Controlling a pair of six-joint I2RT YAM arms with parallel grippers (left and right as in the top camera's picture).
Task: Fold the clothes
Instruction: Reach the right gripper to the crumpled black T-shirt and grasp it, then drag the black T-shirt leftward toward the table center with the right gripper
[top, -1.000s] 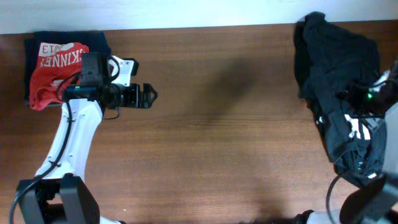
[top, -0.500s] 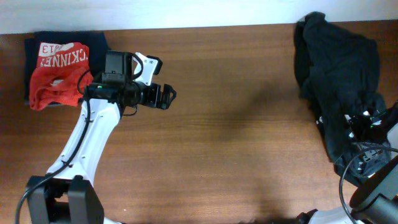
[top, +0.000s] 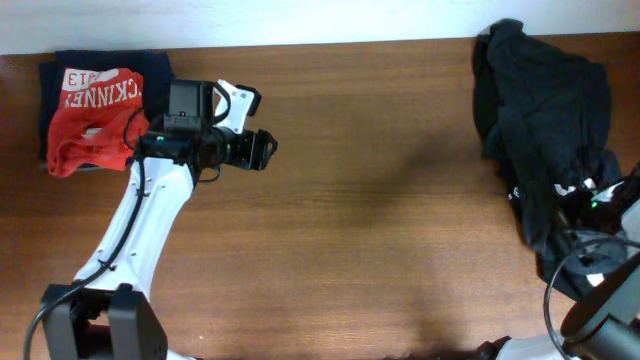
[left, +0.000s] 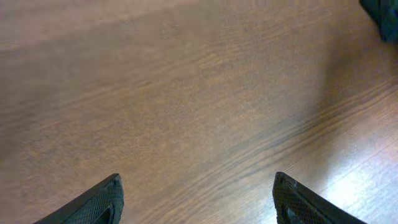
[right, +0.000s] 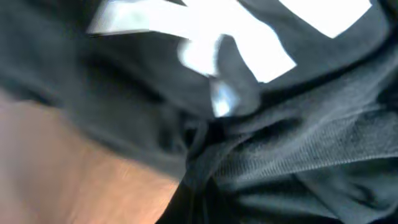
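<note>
Overhead looks down; wrist views close: table (left: 199, 93), clothes (right: 280, 155).

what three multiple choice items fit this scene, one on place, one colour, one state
1. The pile of black clothes lies: A) mid-table B) at the table's right end C) at its left end
2. The lettered shirt in the far-left corner is: A) red B) yellow C) white
3. The left end effector is: A) shut on a shirt B) shut, empty C) open over bare wood
1 B: the overhead view shows it along the right edge. 2 A: red with white lettering. 3 C: the left wrist view shows its fingers wide apart, only wood between.
</note>
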